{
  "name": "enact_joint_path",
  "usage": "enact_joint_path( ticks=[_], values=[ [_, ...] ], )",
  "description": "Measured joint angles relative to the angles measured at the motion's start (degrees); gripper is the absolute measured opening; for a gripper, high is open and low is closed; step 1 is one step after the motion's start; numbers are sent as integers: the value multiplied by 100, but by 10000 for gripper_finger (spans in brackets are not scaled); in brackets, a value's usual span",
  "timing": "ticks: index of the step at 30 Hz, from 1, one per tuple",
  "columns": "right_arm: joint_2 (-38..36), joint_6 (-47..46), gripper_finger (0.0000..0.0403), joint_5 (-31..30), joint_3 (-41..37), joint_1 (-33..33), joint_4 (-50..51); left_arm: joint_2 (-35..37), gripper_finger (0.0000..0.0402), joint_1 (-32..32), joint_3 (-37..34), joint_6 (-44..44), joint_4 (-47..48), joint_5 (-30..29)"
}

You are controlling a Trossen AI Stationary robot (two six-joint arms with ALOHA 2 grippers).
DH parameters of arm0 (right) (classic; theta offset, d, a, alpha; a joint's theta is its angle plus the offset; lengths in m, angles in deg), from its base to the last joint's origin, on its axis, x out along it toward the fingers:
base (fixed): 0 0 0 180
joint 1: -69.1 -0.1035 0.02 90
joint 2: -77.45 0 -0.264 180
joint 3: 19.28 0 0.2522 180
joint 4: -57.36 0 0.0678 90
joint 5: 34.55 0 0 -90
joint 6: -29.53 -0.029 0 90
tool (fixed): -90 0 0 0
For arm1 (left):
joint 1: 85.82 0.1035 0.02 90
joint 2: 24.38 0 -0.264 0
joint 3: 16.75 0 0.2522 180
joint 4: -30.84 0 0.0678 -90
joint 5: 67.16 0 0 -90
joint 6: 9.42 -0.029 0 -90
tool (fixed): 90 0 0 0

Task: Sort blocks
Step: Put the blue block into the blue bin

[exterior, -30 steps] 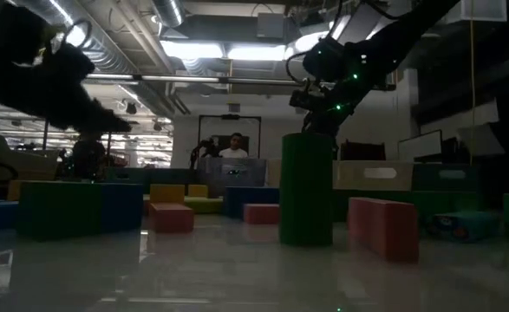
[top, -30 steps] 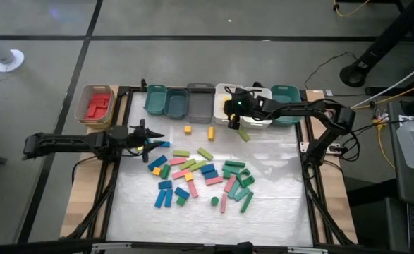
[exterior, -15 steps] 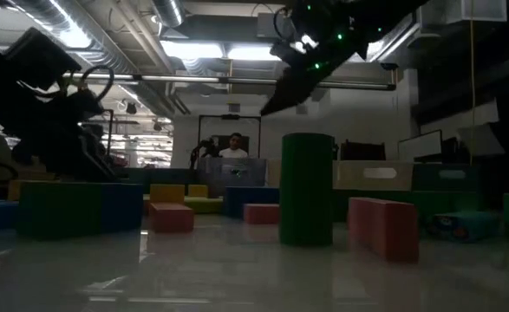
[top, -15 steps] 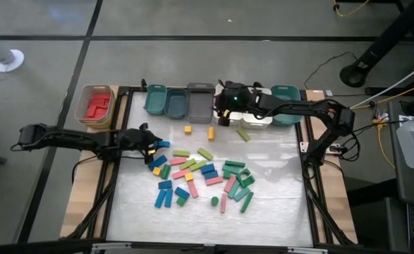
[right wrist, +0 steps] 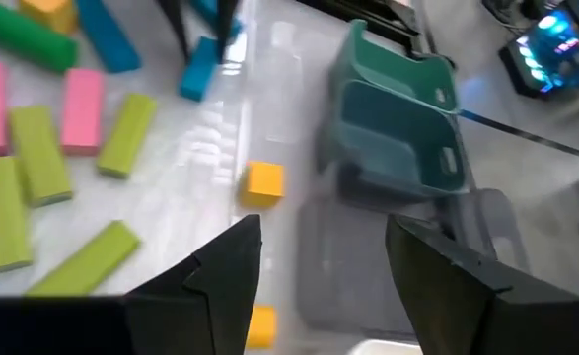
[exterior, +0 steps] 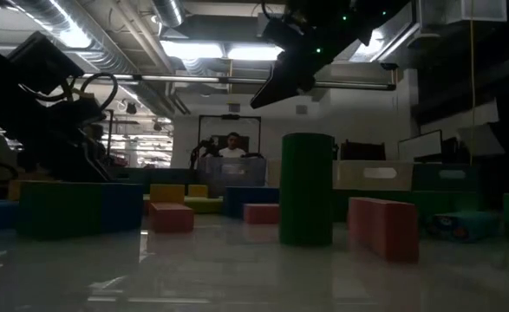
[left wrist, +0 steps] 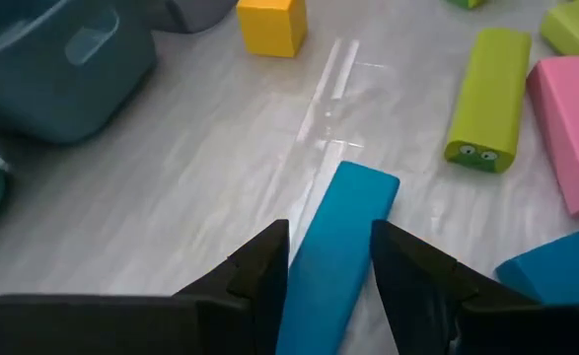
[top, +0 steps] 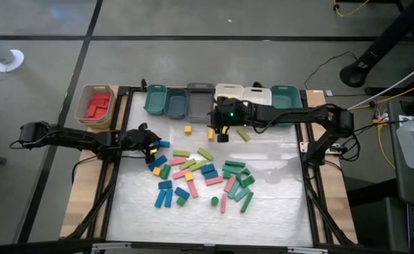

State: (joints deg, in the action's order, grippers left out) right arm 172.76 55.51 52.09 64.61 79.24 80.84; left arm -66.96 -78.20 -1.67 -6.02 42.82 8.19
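The left end effector [left wrist: 328,266] straddles a blue block [left wrist: 336,247] lying flat on the counter [left wrist: 220,177], its long axis running straight between the narrowly parted fingers, not yet clamped.

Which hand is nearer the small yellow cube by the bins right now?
Right. The right hand hangs just beside the yellow cube, toward the white bins. The left hand is farther off, straddling a blue bar.
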Motion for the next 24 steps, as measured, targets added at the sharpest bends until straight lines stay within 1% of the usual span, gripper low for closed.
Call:
enact_joint_path(
  ticks=[3, 7, 10, 16, 21, 24],
  values=[
    [0, 0, 218, 0, 0, -193, 157, -96, 134, -1, 8, 294, 23, 51],
    [0, 0, 218, -2, 0, -451, 296, -181, 134, 2, 13, 426, 26, 193],
    [0, 2, 218, 0, 0, -625, 462, -177, 134, 0, 12, 433, 22, 424],
    [0, 2, 218, 0, 0, -889, 725, -177, 134, -2, 11, 411, 24, 516],
    [0, 2, 218, -2, 0, -997, 932, -191, 134, -7, -12, 349, 87, 894],
    [0, 0, 218, -7, 0, -1033, 1098, -188, 134, -11, -15, 343, 70, 911]
  ],
)
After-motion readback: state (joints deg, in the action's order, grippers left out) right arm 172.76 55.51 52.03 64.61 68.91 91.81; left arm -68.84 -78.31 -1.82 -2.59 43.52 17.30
